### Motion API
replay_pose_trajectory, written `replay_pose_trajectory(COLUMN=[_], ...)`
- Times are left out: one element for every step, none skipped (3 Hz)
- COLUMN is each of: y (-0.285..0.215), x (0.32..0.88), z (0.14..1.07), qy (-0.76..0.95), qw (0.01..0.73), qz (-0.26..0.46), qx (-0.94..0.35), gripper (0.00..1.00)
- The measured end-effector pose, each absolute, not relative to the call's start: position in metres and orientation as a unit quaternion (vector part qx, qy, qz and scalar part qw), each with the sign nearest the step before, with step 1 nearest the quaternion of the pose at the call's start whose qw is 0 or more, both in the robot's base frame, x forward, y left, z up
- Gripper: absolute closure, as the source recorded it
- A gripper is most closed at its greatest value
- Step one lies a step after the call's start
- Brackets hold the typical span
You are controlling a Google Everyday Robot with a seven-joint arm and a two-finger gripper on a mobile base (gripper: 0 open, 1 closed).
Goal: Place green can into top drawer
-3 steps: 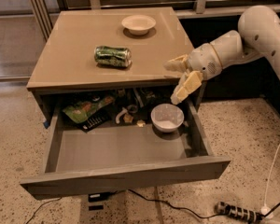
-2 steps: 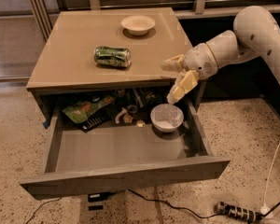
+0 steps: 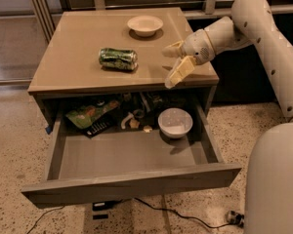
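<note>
The green can (image 3: pixel 118 59) lies on its side on the tan cabinet top (image 3: pixel 78 57), left of centre. The top drawer (image 3: pixel 129 155) is pulled wide open below it, with a bare grey floor at the front. My gripper (image 3: pixel 173 63) is open and empty above the right part of the cabinet top, about a hand's width to the right of the can, fingers pointing left and down.
A cream bowl (image 3: pixel 145 25) sits at the back of the cabinet top. In the drawer's back part lie a flat green snack bag (image 3: pixel 90 113), a white bowl (image 3: pixel 175 122) and small clutter (image 3: pixel 134 121). A cable (image 3: pixel 185 218) runs across the speckled floor.
My gripper and arm have moved left across the cabinet top toward the can. The can and the drawer have not moved.
</note>
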State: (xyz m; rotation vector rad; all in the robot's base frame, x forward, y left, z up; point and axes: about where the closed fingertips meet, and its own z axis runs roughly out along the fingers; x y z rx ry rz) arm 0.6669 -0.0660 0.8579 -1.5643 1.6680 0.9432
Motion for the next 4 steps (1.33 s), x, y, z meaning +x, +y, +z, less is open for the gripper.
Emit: replay_pose_trajectory(y=[-0.066, -0.056, -0.055, -0.025], x=[0.667, 0.689, 0.689, 0.687], z=[0.858, 0.864, 0.864, 0.855], qy=[0.637, 0.639, 0.639, 0.623], qw=[0.328, 0.329, 0.329, 0.317], qz=[0.360, 0.349, 0.349, 0.360], qx=[-0.597, -0.601, -0.602, -0.618], gripper=[0.00, 0.00, 0.00, 0.00])
